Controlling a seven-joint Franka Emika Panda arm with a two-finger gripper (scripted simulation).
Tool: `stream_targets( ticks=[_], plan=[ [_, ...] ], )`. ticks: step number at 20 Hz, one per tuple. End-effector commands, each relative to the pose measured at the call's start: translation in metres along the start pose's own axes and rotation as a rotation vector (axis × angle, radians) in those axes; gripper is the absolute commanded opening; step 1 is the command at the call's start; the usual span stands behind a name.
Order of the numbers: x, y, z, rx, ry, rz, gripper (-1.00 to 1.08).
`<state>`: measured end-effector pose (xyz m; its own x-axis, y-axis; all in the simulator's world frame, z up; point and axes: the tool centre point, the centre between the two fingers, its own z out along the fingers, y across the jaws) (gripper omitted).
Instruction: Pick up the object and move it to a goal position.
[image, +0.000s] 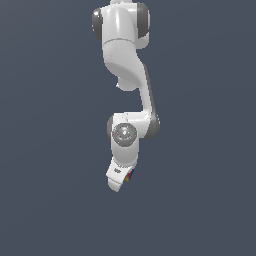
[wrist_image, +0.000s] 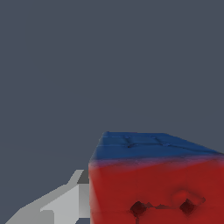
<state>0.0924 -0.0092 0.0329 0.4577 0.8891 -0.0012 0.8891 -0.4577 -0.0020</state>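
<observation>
The cube is a tiny multicoloured speck at the lower end of the white arm, against the side of the white hand. My gripper is tilted and right beside it. In the wrist view the cube fills the near corner, with a red face with dark dots toward the camera and a blue face above it. One grey finger lies against its side. The other finger is hidden.
The white arm hangs down from the top of the exterior view. Everything around it is plain dark grey, with no other objects, edges or markers in view.
</observation>
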Motion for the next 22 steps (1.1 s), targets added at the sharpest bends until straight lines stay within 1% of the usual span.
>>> stream_targets(
  ticks=[1,4,8,22],
  plan=[
    [0.003,0.000,-0.004,-0.001,0.001,0.000,-1.00],
    [0.011,-0.003,-0.014,-0.001,0.001,0.000,-1.00],
    [0.029,-0.007,-0.038,-0.001,0.001,0.000,-1.00],
    [0.120,-0.029,-0.151,-0.001,0.001,-0.001,-1.00]
  ],
)
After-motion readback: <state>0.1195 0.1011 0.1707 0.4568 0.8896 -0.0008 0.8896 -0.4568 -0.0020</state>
